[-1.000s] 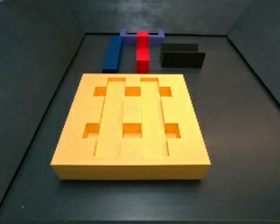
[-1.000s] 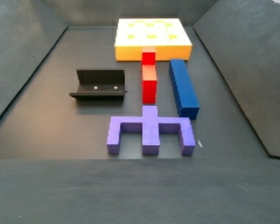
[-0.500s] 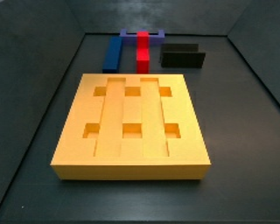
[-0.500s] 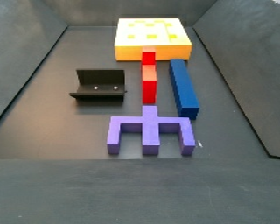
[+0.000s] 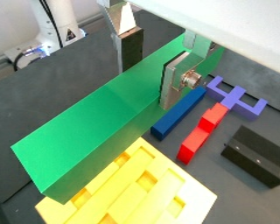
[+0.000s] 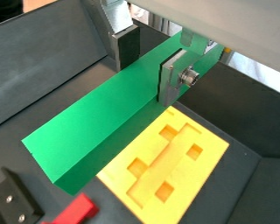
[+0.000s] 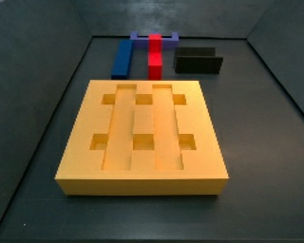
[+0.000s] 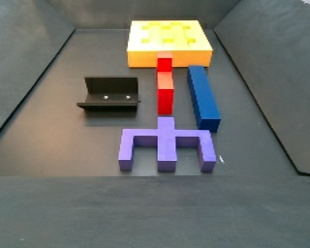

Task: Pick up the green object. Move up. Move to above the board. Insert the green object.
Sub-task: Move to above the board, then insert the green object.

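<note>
Jaws: the gripper (image 5: 152, 61) hangs high over the floor, out of both side views, clamped on the long plain green rectangular bar (image 5: 101, 122).
Bar: held aloft, long axis level.
Board: the large flat orange-yellow grooved block (image 6: 171, 162) lies below, partly under the bar.
Next, likely: line the bar up with a groove (image 7: 141, 121).

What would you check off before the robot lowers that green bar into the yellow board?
1. Grip: the gripper is shut on the green object, fingers on both faces: ok.
2. Height: the green object hangs above the board, not touching: ok.
3. Grooves on the board are empty: ok.
4. The green object lined up with a groove: cannot tell.
5. The blue bar, red bar and fixture lie away from the board: ok.
</note>
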Robot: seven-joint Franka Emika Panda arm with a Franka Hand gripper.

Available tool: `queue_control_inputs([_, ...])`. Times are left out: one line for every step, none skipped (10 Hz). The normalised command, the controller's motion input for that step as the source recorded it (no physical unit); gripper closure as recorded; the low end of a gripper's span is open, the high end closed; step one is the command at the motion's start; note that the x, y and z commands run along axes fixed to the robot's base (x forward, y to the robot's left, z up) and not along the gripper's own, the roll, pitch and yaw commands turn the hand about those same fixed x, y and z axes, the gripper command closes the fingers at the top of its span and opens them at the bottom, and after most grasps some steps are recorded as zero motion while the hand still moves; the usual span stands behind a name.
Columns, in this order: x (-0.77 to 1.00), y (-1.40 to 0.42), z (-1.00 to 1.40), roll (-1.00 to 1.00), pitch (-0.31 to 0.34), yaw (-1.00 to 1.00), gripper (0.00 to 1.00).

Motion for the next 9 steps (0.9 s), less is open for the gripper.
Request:
queue_control_inputs([0.22, -0.25, 0.07, 0.05, 0.123, 0.01, 1.00])
queue_control_inputs([0.00, 0.00, -0.02, 0.00, 0.000, 0.00, 1.00])
queue_control_inputs([0.00, 0.00, -0.12, 0.03, 0.000, 0.00, 1.00])
queue_control_inputs([0.00, -0.06, -0.35, 0.13, -0.059, 0.00, 1.00])
queue_control_inputs([0.00, -0.21, -0.54, 0.25, -0.111, 0.00, 1.00])
queue_control_inputs([0.15, -0.18, -0.69, 0.10, -0.143, -0.07, 1.00])
queue_control_inputs([0.13, -0.28, -0.81, 0.13, -0.186, -0.07, 1.00])
queue_control_inputs([0.16, -0.32, -0.85, 0.11, -0.176, -0.07, 1.00])
queue_control_inputs([0.23, -0.28, -0.96, 0.05, -0.151, -0.06, 1.00])
